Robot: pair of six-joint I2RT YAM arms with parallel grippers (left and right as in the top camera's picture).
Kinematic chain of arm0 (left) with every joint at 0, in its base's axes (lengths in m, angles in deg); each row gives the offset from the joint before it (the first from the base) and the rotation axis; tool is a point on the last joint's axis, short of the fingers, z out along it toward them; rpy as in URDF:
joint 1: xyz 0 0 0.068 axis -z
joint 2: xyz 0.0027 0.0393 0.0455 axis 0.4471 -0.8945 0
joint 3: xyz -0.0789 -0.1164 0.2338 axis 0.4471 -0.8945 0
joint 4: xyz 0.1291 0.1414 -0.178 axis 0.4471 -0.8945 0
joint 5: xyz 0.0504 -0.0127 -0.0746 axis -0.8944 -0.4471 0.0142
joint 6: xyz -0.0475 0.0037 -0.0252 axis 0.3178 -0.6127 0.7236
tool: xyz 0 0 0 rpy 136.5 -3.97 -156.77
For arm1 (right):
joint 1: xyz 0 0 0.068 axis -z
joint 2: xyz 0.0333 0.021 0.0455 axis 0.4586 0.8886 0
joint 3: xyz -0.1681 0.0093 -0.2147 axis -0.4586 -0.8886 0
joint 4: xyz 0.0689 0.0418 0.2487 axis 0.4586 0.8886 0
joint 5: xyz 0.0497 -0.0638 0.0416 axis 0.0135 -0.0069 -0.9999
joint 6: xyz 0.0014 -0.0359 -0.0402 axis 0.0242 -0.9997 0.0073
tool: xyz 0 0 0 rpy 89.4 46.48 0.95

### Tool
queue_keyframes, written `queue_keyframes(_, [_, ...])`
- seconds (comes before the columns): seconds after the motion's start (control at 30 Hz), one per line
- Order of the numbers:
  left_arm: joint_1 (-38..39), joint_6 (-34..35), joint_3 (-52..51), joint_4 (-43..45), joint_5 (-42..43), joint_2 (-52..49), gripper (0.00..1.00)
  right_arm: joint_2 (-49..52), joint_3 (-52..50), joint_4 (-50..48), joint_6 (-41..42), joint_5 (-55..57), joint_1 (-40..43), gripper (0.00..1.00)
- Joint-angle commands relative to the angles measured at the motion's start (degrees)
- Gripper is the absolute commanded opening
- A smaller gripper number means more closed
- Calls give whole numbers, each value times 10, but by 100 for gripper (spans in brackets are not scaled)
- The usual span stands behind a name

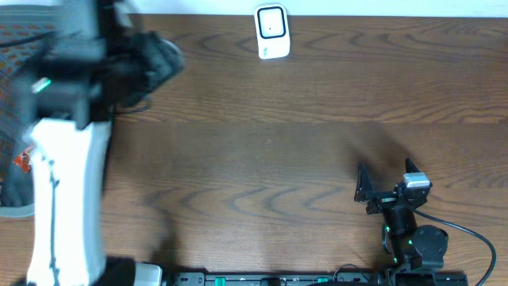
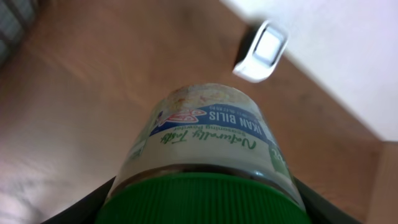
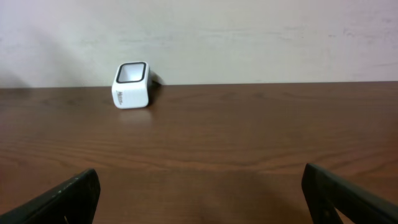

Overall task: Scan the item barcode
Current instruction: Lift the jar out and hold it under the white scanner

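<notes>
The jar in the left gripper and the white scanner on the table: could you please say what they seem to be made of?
Jar: clear glass or plastic, cannot tell which; contents show through above a glossy printed label. Its lid: green plastic, matte, ribbed. Scanner: likely smooth white plastic shell with a dark-framed window.

Wood-grain table (image 1: 302, 159), glossy plastic scanner (image 1: 271, 32), glossy-labelled jar (image 2: 208, 127), ribbed plastic lid (image 2: 205, 202)
</notes>
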Motion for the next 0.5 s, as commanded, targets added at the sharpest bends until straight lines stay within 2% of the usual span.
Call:
queue_keyframes(0.0, [45, 116, -4, -8, -35, -72, 61, -2, -1, 2, 6, -5, -6, 99])
queue_keyframes(0.07, [67, 140, -4, -7, -35, -115, 61, -2, -1, 2, 6, -5, -6, 99])
queue_keyframes(0.13, [87, 130, -4, -6, -35, -154, 61, -2, -1, 2, 6, -5, -6, 99])
queue_keyframes(0.47, [160, -297, -4, -2, -34, -301, 62, -2, -1, 2, 6, -5, -6, 99])
